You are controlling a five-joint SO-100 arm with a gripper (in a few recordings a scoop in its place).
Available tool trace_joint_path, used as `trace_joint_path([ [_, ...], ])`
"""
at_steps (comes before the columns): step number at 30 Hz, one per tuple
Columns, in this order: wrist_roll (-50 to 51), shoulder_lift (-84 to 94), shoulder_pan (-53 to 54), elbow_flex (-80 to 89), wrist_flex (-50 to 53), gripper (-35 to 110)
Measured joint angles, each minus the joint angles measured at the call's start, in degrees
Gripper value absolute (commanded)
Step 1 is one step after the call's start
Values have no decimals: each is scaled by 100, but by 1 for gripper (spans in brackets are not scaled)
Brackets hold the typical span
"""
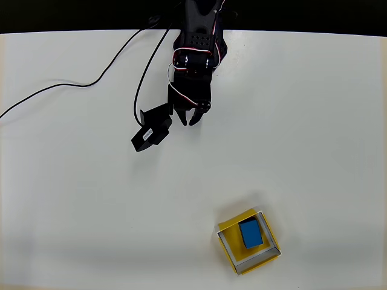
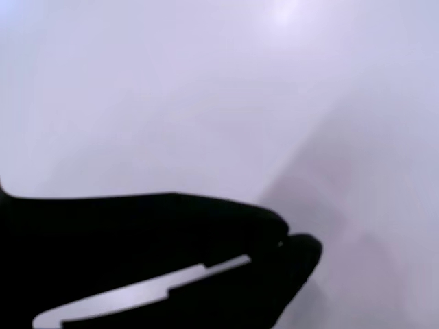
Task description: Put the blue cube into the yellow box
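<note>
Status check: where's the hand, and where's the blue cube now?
Black two-finger hand shut, empty, near the table's far edge. Small bright-blue cube sits inside the shallow yellow white-rimmed box. Nothing between hand and box.

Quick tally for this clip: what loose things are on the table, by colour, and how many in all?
Blue: 1, the blue cube, lying inside the box.
Yellow: 1, the yellow box with a white rim.
Total: 2.
</note>
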Motion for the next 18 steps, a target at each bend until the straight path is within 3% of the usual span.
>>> trace_joint_path([
  [5, 272, 0, 0, 0, 650, 0],
  [18, 606, 0, 0, 0, 694, 0],
])
